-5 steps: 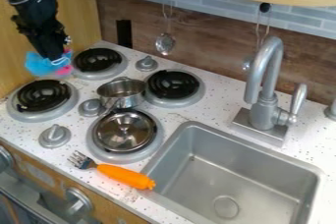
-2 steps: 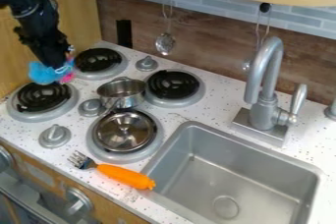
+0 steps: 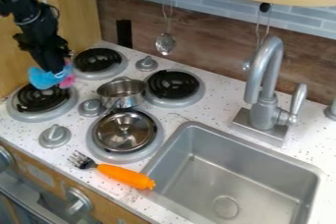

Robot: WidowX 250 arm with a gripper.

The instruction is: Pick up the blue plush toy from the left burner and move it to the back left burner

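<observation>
At the upper left of the camera view the black gripper point(image 3: 55, 70) hangs down over the stove, above the gap between the two left burners. Its tip is shut on a soft blue and pink toy point(image 3: 44, 78), whose blue part covers the far edge of the front left burner point(image 3: 41, 97); the pink part lies to the right of the tip. Nearby, the back left burner point(image 3: 97, 60) is bare.
A small metal pot point(image 3: 122, 92) stands mid-stove, beside a metal lid point(image 3: 125, 130) on the front right burner. An orange-handled fork point(image 3: 125, 176) lies by the sink point(image 3: 216, 179). The faucet point(image 3: 264, 85) rises behind the sink.
The gripper and the blue and pink toy have moved down toward the front left burner. The pot, lid and fork have stayed where they were.
</observation>
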